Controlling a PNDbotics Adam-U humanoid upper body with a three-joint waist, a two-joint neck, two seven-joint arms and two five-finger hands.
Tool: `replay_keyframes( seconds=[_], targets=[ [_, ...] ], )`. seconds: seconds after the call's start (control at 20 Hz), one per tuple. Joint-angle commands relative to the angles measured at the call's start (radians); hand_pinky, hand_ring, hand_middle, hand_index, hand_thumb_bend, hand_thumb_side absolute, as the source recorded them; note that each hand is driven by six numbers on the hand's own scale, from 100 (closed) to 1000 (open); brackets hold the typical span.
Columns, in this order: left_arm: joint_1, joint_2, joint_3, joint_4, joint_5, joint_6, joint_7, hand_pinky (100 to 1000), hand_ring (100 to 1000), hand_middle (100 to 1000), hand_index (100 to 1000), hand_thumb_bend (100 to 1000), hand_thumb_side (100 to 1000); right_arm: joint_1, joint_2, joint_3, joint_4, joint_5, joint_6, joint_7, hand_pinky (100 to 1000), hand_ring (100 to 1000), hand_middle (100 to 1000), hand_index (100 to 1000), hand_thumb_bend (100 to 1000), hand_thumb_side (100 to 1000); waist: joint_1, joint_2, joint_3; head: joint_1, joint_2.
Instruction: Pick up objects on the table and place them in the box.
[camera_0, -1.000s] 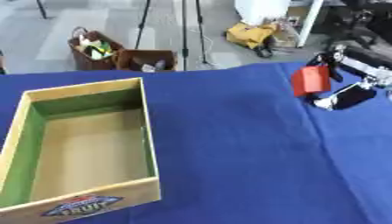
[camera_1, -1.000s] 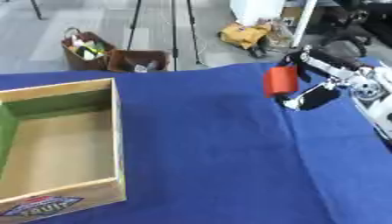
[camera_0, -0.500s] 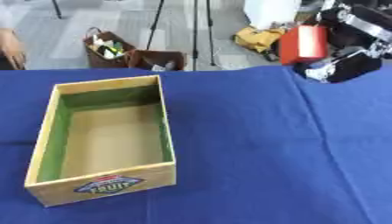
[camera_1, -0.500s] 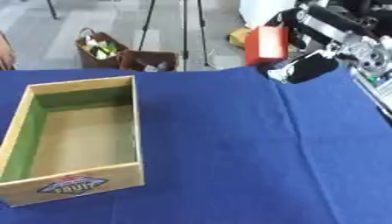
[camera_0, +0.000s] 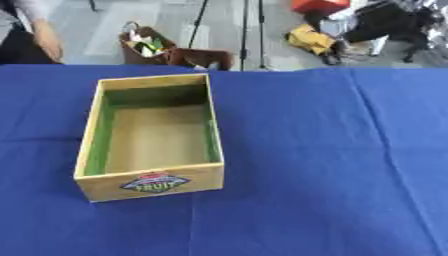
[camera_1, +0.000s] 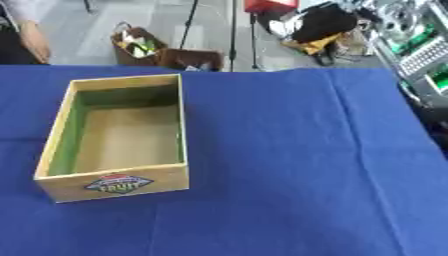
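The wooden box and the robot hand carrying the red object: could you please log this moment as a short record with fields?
box: wooden box, open top, green inner walls, label on its near end, standing left of centre
box contents: nothing visible inside
surface: blue tablecloth
red object: red object at the top edge, raised above the far table edge, not over the box
right robot hand: robot hand dark, beside the red object; grip unclear
left robot hand: not in view

Grey floor (camera_0: 114, 15) behind, with tripod legs (camera_0: 249, 35) and a brown basket (camera_0: 144, 47).
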Motion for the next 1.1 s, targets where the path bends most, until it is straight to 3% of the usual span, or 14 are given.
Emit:
replay_keyframes(
  seconds=[0.05,0.4,0.65,1.1],
  targets=[
    [-0.015,0.029,-0.009,-0.019,0.015,0.003,-0.002,247,379,385,656,100,942,-0.051,0.055,0.026,0.029,0.056,0.022,-0.022,564,557,107,124,100,170,-0.002,-0.025,0.012,-0.027,0.014],
    [-0.041,0.031,-0.017,-0.019,0.036,0.0,-0.008,250,380,385,655,100,942,-0.098,0.19,0.083,0.1,0.139,0.022,-0.078,553,550,100,124,100,169,-0.021,-0.019,0.065,-0.091,0.007],
    [-0.054,0.034,-0.016,-0.019,0.05,-0.015,-0.009,253,379,385,653,100,936,-0.094,0.235,0.115,0.125,0.176,0.001,-0.092,556,550,100,124,100,168,-0.03,-0.013,0.088,-0.115,-0.003],
    [-0.11,0.069,-0.039,-0.019,0.152,-0.184,-0.039,251,372,383,646,100,944,-0.059,0.306,0.184,0.158,0.23,-0.043,-0.012,573,557,100,126,100,170,-0.043,-0.001,0.123,-0.149,-0.011]
  ],
)
